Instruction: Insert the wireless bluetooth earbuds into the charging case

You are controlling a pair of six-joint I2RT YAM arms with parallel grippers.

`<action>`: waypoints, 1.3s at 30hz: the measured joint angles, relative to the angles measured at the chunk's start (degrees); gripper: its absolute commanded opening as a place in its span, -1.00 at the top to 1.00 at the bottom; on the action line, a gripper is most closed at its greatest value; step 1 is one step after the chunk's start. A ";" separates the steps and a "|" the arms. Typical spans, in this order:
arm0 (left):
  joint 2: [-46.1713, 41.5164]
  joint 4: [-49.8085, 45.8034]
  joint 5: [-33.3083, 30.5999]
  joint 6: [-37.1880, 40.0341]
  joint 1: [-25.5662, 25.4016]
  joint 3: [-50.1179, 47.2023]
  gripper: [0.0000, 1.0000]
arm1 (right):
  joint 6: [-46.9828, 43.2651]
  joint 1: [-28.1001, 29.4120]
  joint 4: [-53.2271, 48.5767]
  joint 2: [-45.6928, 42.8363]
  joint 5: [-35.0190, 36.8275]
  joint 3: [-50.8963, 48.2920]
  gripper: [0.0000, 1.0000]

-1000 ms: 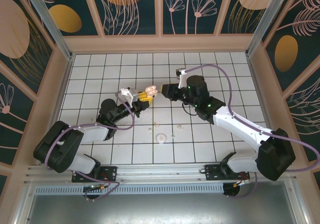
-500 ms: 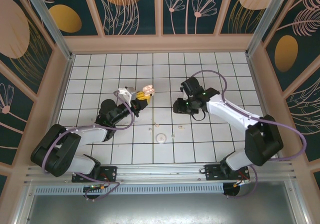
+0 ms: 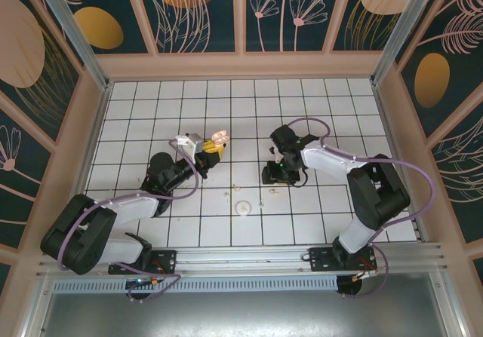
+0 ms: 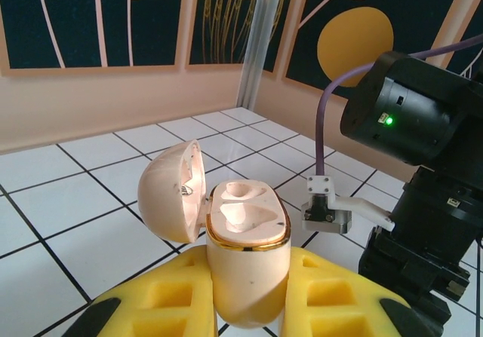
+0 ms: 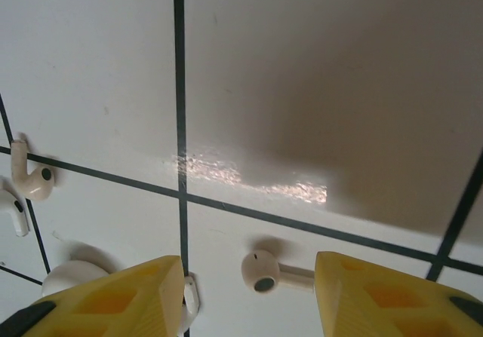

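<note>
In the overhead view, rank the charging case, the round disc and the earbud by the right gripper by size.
The charging case, held up in the left gripper, and the round disc look alike; the case sits nearer the camera, so no ranking.
The earbud is smallest, a speck.

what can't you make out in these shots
top view: earbuds are mere specks, pose unreadable
right wrist: one earbud's stem runs behind a yellow finger; another is cut by the left edge
left wrist: case lower sides covered by yellow fingers
</note>
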 measured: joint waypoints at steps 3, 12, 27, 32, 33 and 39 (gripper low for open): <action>-0.07 -0.13 -0.24 0.00 0.00 -0.09 0.74 | -0.37 0.00 0.92 1.53 -0.57 -0.07 0.01; -1.36 -1.33 -1.60 0.00 0.00 -0.79 0.74 | -1.29 0.24 1.46 3.63 -1.95 -1.22 0.11; -2.21 -1.77 -2.69 0.00 0.00 -1.49 0.74 | 1.07 3.13 1.88 1.42 -3.26 -3.98 0.23; -2.21 -1.99 -3.08 0.00 0.00 -1.75 0.74 | 2.84 4.20 0.72 0.70 -4.28 -4.09 0.24; -2.21 -1.97 -3.08 0.00 0.00 -1.84 0.74 | 3.17 4.22 0.28 0.39 -4.37 -4.09 0.24; -2.21 -1.99 -3.08 0.00 0.00 -1.88 0.74 | 4.20 4.22 -5.88 0.20 -0.96 0.59 0.27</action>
